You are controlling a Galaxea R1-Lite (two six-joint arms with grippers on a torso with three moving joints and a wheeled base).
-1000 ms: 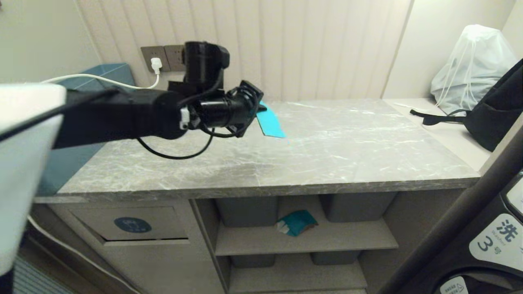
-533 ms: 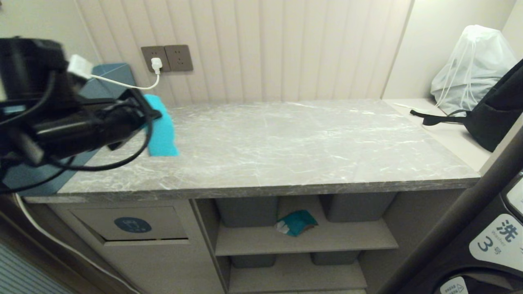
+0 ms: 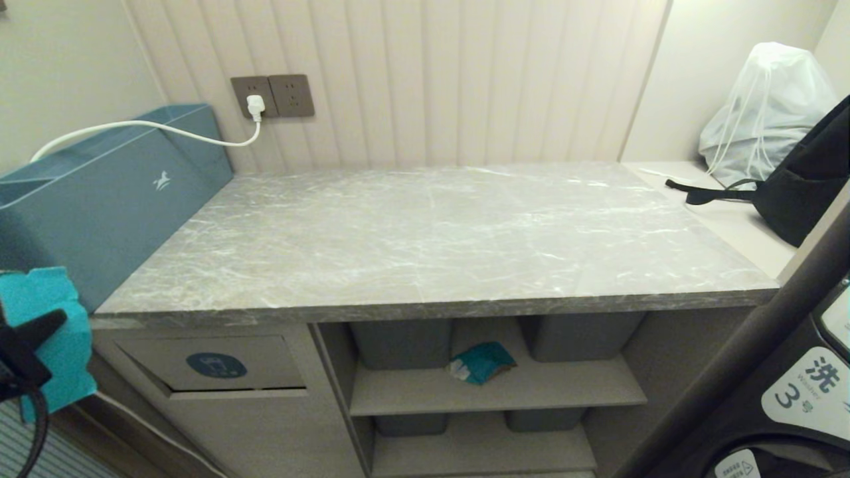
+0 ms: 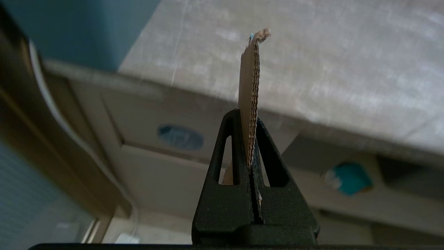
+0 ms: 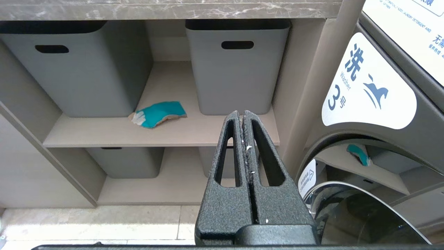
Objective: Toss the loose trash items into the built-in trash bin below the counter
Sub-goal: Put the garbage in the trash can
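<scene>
Turquoise card (image 3: 50, 338) is pinched in our left claw (image 4: 250, 139), jaws closed tight on its brown cardboard edge. In the head view the card sits at the far left, off the counter (image 3: 438, 232) and lower than its top, left of the bin flap (image 3: 212, 365) with the dark blue oval icon. In the left wrist view the card stands edge-on between the fingers, with that flap in the background. Our right claw (image 5: 242, 139) is fully closed on nothing, pointing at the open shelves under the counter. Teal packet (image 5: 158, 113) lies on the upper shelf between two grey tubs (image 5: 237, 66). Big blue box (image 3: 106, 199) stands against the counter's left end. Washer (image 5: 374, 104) is on the right.
</scene>
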